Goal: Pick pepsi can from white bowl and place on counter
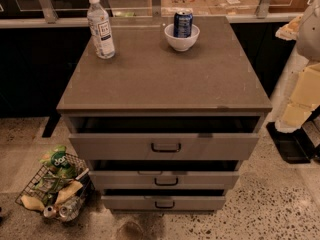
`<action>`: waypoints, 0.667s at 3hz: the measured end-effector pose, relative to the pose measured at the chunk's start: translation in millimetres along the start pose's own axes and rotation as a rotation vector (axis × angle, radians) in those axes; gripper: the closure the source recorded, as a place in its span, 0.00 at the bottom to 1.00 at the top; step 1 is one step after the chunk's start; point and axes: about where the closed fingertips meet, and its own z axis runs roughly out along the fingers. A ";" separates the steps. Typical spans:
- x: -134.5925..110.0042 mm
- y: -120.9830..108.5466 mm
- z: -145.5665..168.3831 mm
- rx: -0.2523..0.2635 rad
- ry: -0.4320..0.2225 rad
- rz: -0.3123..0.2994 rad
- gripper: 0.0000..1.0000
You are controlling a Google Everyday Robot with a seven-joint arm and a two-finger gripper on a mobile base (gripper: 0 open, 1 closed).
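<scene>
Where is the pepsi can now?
The pepsi can stands in the white bowl at the back of the counter, right of the water bottle; the gripper is in view at the right edge.

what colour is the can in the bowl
The pepsi can is dark blue, camera view; gripper at the right edge of the frame.

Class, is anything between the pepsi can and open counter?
Only the rim of the white bowl around the pepsi can; the counter in front is bare. The water bottle stands far left. The gripper is in view at the right edge.
</scene>
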 end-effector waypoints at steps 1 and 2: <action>0.0 0.0 -0.1 0.000 0.000 0.000 0.00; 6.3 -32.1 1.0 0.064 -0.061 0.083 0.00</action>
